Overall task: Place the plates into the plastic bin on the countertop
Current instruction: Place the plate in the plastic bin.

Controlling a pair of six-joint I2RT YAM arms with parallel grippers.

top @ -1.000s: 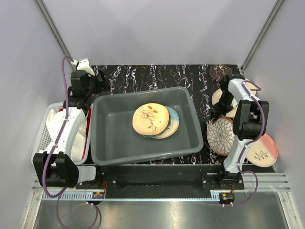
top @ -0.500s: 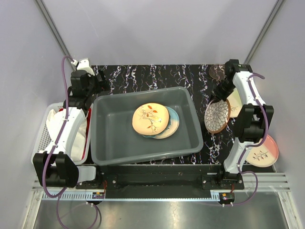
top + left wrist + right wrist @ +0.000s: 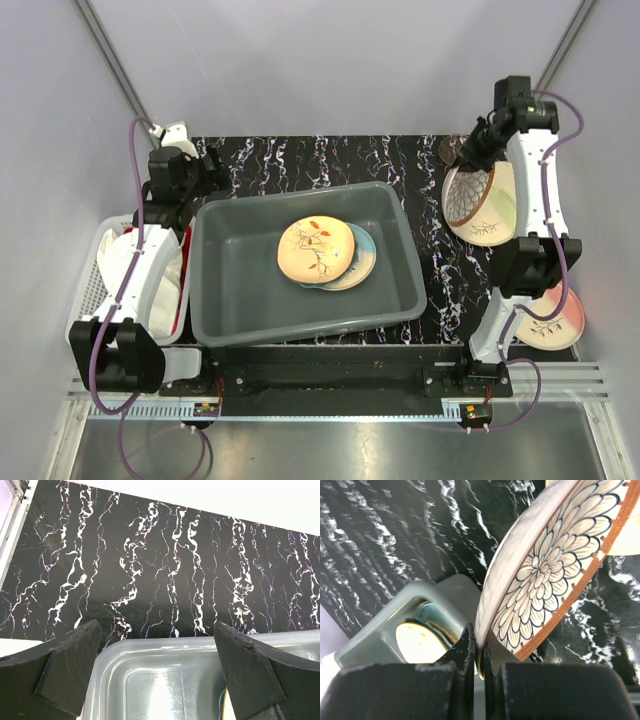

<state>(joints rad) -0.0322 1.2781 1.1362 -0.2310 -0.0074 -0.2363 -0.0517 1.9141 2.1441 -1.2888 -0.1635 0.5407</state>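
1. Top external: right gripper [image 3: 480, 152] is clamped on the rim of the petal-pattern plate [image 3: 464, 197]. The plate hangs steeply tilted in the air over the right end of the countertop [image 3: 330, 160], beside the plastic bin [image 3: 207, 290] and apart from it.
   - A cream plate [image 3: 502, 203] shows partly behind the held one, a dark plate [image 3: 452, 149] lies at the far edge, and a pink-rimmed plate [image 3: 560, 320] sits near the right arm's base, half hidden by the arm.
   - Inside the bin a peach sprig plate [image 3: 316, 248] lies on top of a teal plate [image 3: 366, 256].
   - Left gripper [image 3: 205, 172] hovers at the bin's far-left corner; jaw state is hard to read here.
   - A mesh basket [image 3: 92, 285] with cloth [image 3: 150, 272] stands left of the bin.
2. Left wrist: left gripper [image 3: 159, 667] has its fingers [image 3: 75, 665] wide apart and holds nothing. The bin's far rim [image 3: 165, 644] sits right below them, with veined countertop beyond.
3. Right wrist: right gripper [image 3: 477, 647] has its fingers pressed together on the plate's edge, and the petal-pattern plate [image 3: 555, 575] rises diagonally from them. The bin corner [image 3: 445, 592] shows below, with the peach and teal plates inside.
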